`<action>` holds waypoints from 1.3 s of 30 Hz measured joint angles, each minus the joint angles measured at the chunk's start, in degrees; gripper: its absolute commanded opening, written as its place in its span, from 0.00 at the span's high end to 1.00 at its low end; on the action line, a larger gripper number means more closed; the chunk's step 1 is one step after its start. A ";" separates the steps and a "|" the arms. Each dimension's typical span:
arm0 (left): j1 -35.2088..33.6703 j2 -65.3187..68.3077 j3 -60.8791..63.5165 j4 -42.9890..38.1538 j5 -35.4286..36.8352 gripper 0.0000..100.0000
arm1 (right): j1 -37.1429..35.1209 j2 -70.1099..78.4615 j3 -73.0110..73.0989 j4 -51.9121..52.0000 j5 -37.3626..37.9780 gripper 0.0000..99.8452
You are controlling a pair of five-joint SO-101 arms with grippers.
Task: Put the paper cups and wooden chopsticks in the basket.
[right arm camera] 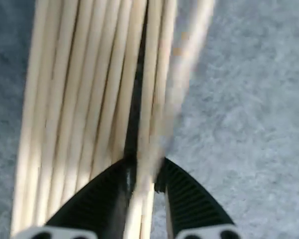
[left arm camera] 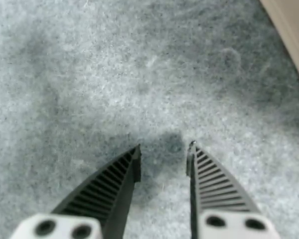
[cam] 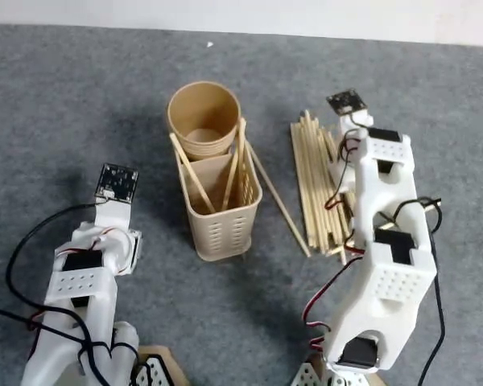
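Wooden chopsticks [right arm camera: 154, 89] between right end effector [right arm camera: 145, 167] tips

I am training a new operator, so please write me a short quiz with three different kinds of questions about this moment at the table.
1. True or false: the brown paper cup stands inside the beige slotted plastic basket.
2. Which gripper has pale wooden chopsticks between its fingers? A) the left gripper B) the right gripper C) both
3. Fill in the missing word: the left gripper is ____ and holds nothing above the grey carpet.

Key: 1 true; 2 B; 3 open.
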 measured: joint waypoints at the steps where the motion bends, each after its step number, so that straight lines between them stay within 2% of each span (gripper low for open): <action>1: 0.00 0.00 0.00 0.00 0.00 0.82 | -0.09 -0.53 -0.53 0.00 -0.97 1.00; 16: 0.00 0.00 0.00 0.00 0.00 0.82 | -1.23 -11.25 -10.55 0.09 -13.80 0.99; 30: 0.00 0.00 0.00 0.00 0.00 0.82 | -18.37 -31.21 -20.84 -0.26 -25.67 0.99; 39: 0.00 0.00 0.00 0.00 0.00 0.82 | -30.95 -46.51 -19.08 -2.11 -26.90 0.99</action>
